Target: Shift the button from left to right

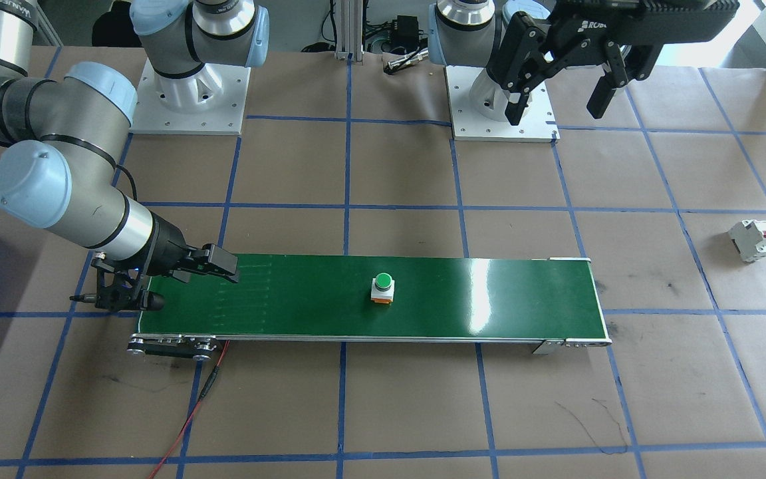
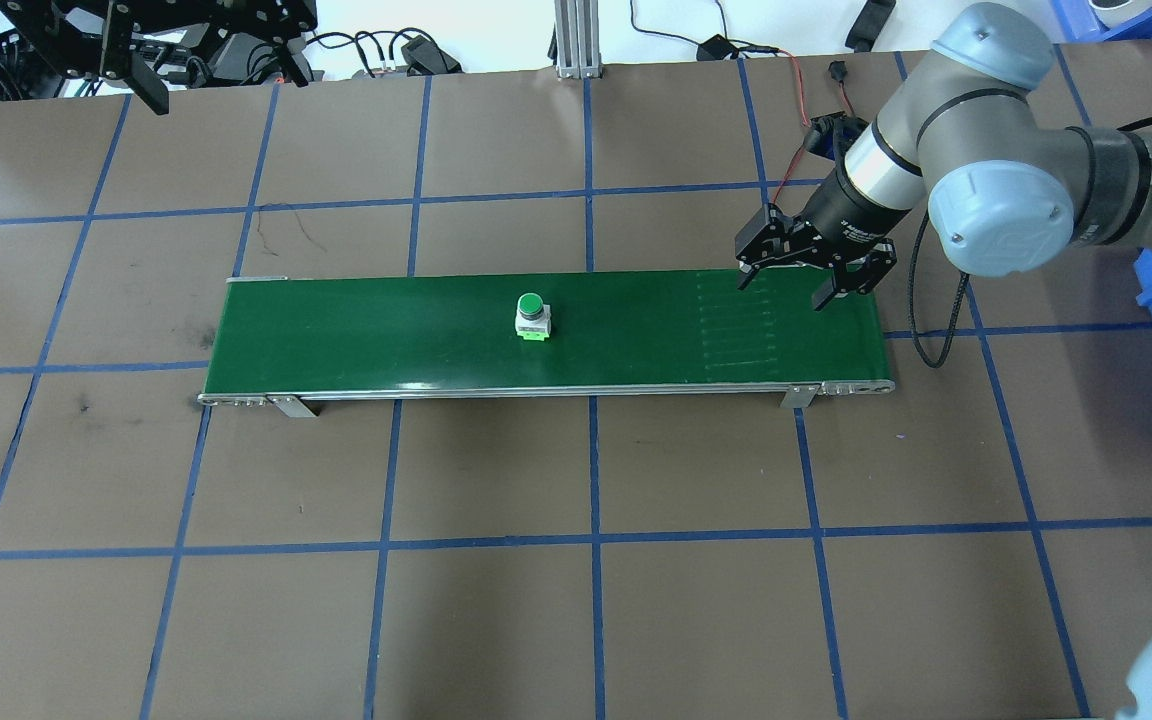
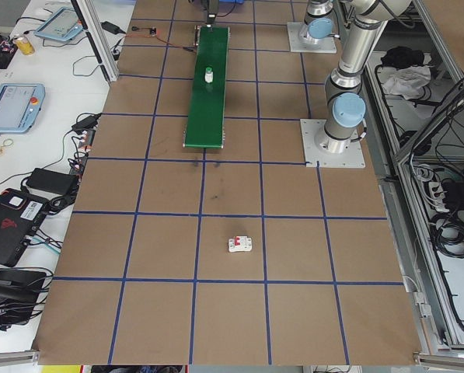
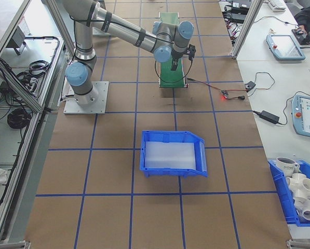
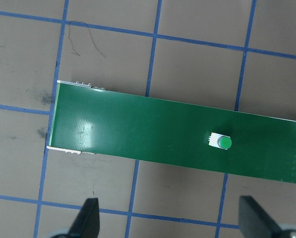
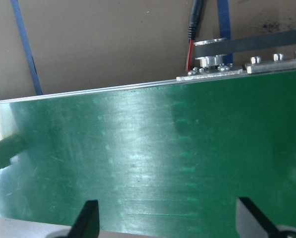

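My right gripper [image 2: 784,284] hangs low over the right end of the green belt [image 2: 386,340], fingers spread wide and holding nothing. The button [image 2: 532,317] stands near the belt's middle, well apart from it. I should line up over the cap, then close gently. My left gripper [image 1: 559,90] waits high, also spread wide.

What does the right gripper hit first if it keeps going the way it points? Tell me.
The right gripper points down at the belt, open and empty. Going straight on, its fingertips would most likely meet the bare belt surface near the right end. The button sits mid-belt, well off that line.
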`<state>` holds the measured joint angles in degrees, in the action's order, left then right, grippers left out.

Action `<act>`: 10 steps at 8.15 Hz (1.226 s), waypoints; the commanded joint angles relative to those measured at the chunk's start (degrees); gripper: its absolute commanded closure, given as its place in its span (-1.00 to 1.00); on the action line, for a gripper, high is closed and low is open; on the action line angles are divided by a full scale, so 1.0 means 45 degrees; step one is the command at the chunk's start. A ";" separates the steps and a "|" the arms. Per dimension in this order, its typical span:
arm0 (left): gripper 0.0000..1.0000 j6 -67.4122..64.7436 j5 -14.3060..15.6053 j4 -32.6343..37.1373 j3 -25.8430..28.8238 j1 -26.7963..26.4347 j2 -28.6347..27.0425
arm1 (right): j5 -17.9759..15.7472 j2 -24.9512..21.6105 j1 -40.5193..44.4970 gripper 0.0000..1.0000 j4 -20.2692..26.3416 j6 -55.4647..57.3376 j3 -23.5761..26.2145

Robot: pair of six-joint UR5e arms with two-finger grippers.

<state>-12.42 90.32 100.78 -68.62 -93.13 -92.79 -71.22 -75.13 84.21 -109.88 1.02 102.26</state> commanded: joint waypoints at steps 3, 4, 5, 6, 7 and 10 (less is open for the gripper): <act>-1.00 0.1293 -0.0033 0.0144 -0.0937 -0.0027 0.0190 | 0.0007 -0.0024 -0.0041 -0.93 -0.0035 0.0028 0.0067; -1.00 0.1758 -0.0033 0.0124 -0.1019 -0.0027 0.0326 | -0.0013 -0.0024 -0.0041 -0.92 -0.0035 0.0028 0.0067; -1.00 0.1860 -0.0052 0.0085 -0.1020 -0.0007 0.0366 | -0.0013 -0.0043 -0.0041 -0.93 -0.0035 0.0125 0.0067; -1.00 0.2015 -0.0091 0.0085 -0.1078 0.0148 0.0405 | 0.0026 -0.0063 -0.0002 -0.92 -0.0054 0.0203 0.0067; -1.00 0.2713 -0.0111 -0.0031 -0.1117 0.0149 0.0387 | -0.0012 -0.0082 0.0134 -0.92 -0.0248 0.0301 0.0048; -1.00 0.2603 -0.0130 -0.0032 -0.1137 0.0130 0.0425 | -0.0033 -0.0198 0.0796 -0.94 -0.0424 0.1158 -0.0147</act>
<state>-0.90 89.75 100.69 -73.60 -92.58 -90.95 -71.39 -75.52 85.86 -111.13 4.04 102.20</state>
